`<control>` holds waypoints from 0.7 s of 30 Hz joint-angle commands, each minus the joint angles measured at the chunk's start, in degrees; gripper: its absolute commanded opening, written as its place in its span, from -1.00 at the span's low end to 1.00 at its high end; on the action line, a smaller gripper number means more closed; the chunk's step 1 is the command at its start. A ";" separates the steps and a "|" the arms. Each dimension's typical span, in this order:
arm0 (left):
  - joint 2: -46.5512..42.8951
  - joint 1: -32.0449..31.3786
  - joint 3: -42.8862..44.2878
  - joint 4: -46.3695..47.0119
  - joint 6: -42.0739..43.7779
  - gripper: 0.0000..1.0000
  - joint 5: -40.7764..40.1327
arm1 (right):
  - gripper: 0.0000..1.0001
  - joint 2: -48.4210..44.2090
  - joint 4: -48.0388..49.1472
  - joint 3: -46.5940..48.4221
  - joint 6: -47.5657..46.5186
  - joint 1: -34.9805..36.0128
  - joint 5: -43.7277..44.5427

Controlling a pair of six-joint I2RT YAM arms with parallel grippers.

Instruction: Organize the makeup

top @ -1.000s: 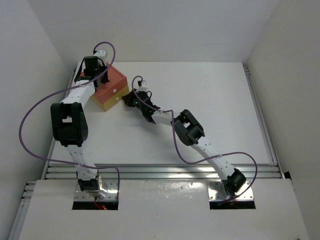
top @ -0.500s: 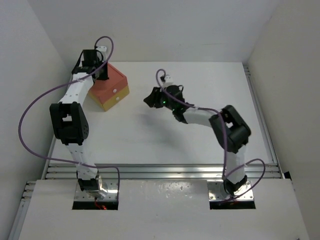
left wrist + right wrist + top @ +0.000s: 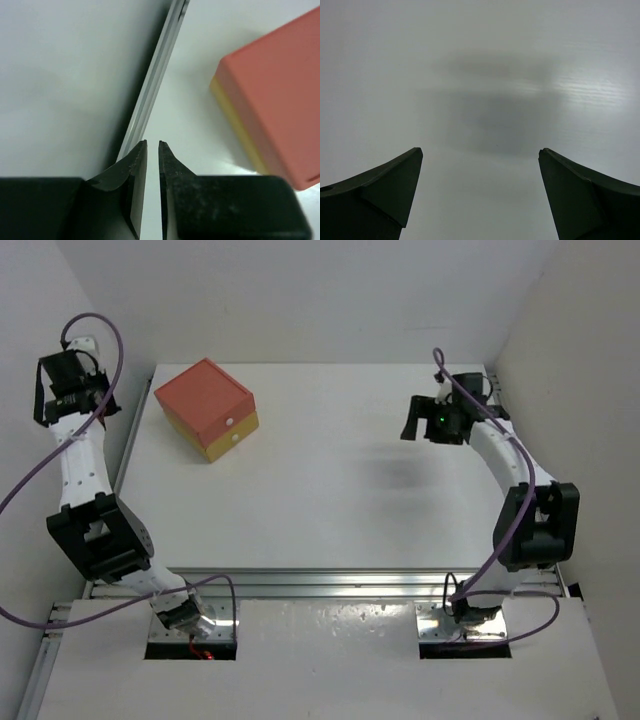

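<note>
No makeup shows in any view. My left gripper hangs beyond the table's left edge, near the wall. In the left wrist view the left gripper has a narrow gap between its jaws and nothing in it. My right gripper hovers over the table's back right. The right wrist view shows the right gripper wide open above bare white tabletop, holding nothing.
An orange-and-yellow box stands at the table's back left, its drawer shut. The same box fills the right of the left wrist view. A metal rail runs along the table's left edge, beside the white wall.
Both arms have swung away from the box: the left one out past the table's left edge, the right one across to the back right. The right gripper has opened wide, the left only slightly.
</note>
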 commanded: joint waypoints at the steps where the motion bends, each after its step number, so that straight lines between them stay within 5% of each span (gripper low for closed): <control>1: -2.94 1.17 -5.79 -1.43 1.30 -0.58 2.49 | 1.00 -3.83 -6.75 1.97 -0.63 -6.07 -1.87; 21: -11.20 5.83 -16.87 -1.43 4.73 -0.53 6.02 | 1.00 -3.57 1.25 0.91 2.10 -9.96 -1.34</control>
